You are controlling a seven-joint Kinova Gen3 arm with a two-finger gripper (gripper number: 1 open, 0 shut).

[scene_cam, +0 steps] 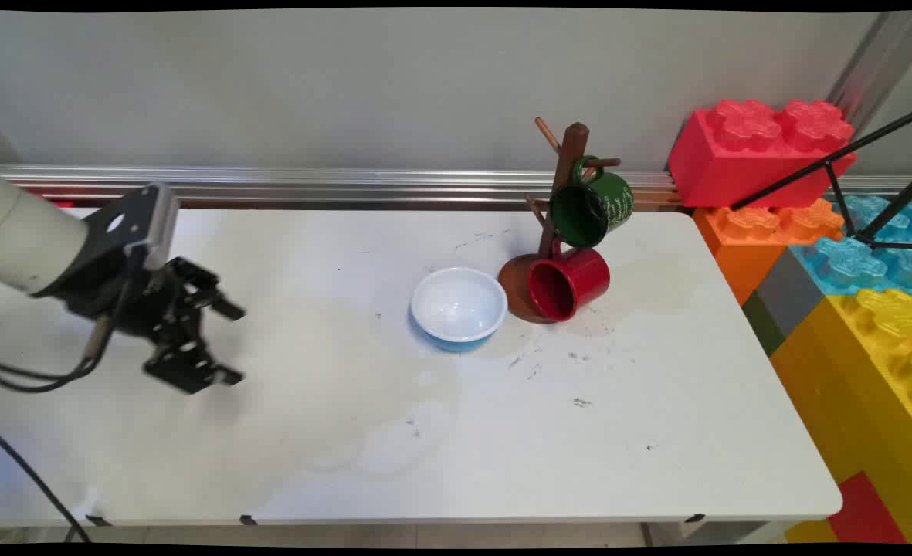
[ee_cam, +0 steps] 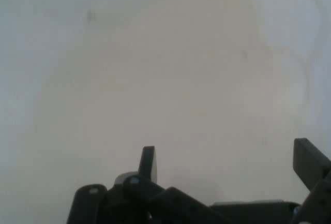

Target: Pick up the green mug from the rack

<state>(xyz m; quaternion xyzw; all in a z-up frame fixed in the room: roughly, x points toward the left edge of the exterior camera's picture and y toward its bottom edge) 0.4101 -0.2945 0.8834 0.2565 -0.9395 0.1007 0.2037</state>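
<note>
My black gripper (scene_cam: 235,345) hangs over the left part of the white table (scene_cam: 347,463), open, with nothing between its fingers. In the hand view the gripper (ee_cam: 230,164) shows its two fingertips spread wide over bare tabletop (ee_cam: 170,79). Well to its right stands a white bowl with a blue outside (scene_cam: 459,306). Beside the bowl a wooden mug tree (scene_cam: 567,166) holds a green mug (scene_cam: 591,205) on an upper peg and a red mug (scene_cam: 567,283) low down by its round base.
Large toy bricks stack at the table's right end: red (scene_cam: 757,150), orange (scene_cam: 764,232), light blue (scene_cam: 865,259) and yellow (scene_cam: 865,363). A black tripod leg (scene_cam: 834,162) crosses them. A metal rail (scene_cam: 347,185) runs along the back edge. Black cables (scene_cam: 31,378) hang from the arm.
</note>
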